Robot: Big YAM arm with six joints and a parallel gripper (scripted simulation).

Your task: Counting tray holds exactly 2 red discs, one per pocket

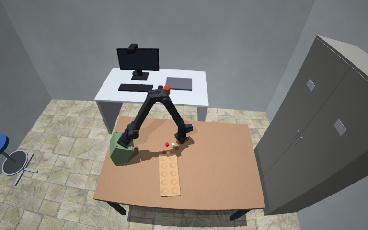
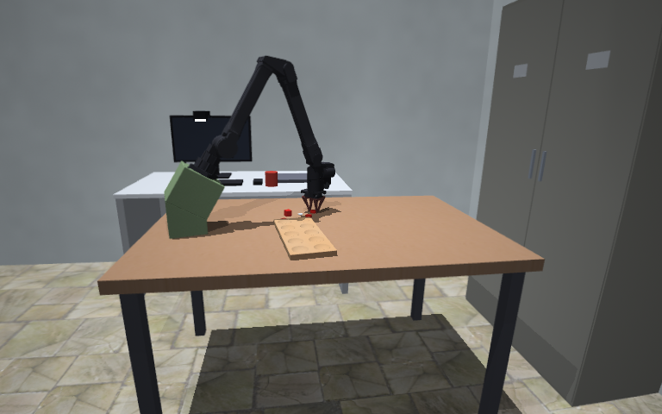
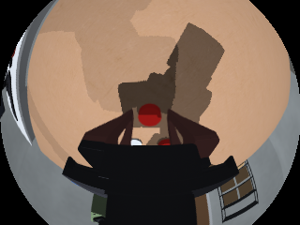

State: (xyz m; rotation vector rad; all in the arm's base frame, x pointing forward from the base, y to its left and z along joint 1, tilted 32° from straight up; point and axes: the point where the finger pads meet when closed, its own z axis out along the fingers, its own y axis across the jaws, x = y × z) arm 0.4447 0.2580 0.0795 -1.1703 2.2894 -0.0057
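The tan counting tray (image 1: 169, 195) (image 2: 314, 254) lies flat on the brown table, and all its pockets look empty. My gripper (image 1: 180, 141) (image 2: 314, 209) (image 3: 150, 113) is down at the table just behind the tray's far end. It is half open and straddles a red disc (image 3: 150, 114), with a gap showing on each side. More small pieces lie nearby: a red disc (image 1: 164, 152), a red disc (image 1: 176, 148) (image 3: 164, 142), a red cube (image 1: 166, 143) (image 2: 287, 212), a white piece (image 1: 173, 144) (image 3: 135, 142) and a tan disc (image 1: 167, 152).
The arm's green base box (image 1: 120, 152) (image 2: 188, 204) stands about midway along the table's left edge. A white desk behind carries a monitor, a keyboard and a red cup (image 1: 166, 89) (image 2: 271, 178). A grey cabinet (image 1: 323, 128) stands to the right.
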